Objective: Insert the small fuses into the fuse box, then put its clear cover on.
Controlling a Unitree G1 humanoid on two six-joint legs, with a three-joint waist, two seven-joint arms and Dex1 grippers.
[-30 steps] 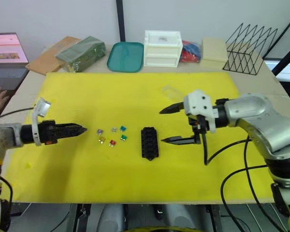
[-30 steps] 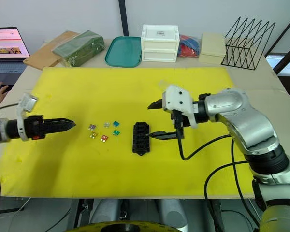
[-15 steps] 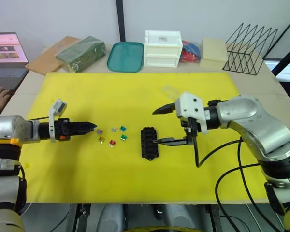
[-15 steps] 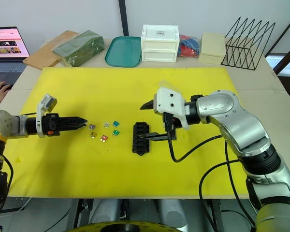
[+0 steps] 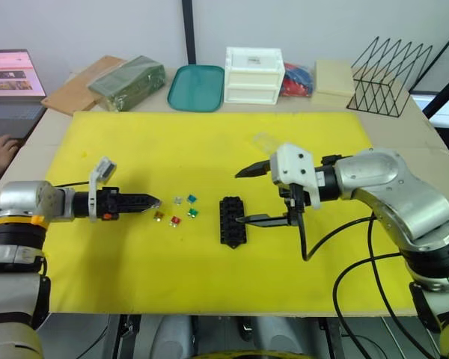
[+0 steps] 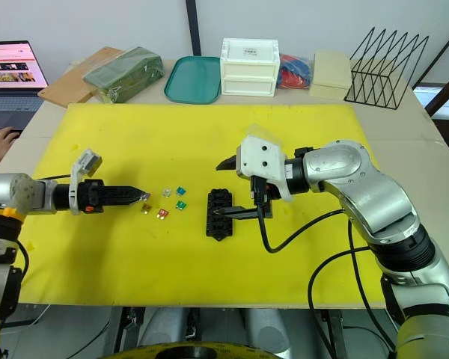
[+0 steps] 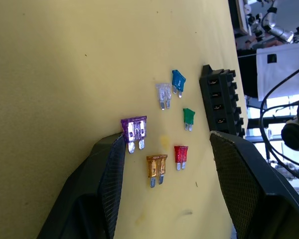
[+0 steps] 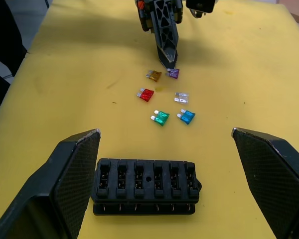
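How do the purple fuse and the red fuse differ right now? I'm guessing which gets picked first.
The purple fuse is about the same size as the red fuse. The purple fuse lies against one finger of the open left pincer, at its tip; the red fuse lies free beyond the fingertips. Both lie flat on the yellow mat, outside the fuse box.

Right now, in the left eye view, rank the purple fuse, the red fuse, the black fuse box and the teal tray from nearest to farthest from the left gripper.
1. Purple fuse, at the left gripper tip.
2. Red fuse, slightly toward the box.
3. Black fuse box, mat centre.
4. Teal tray, at the table's back.
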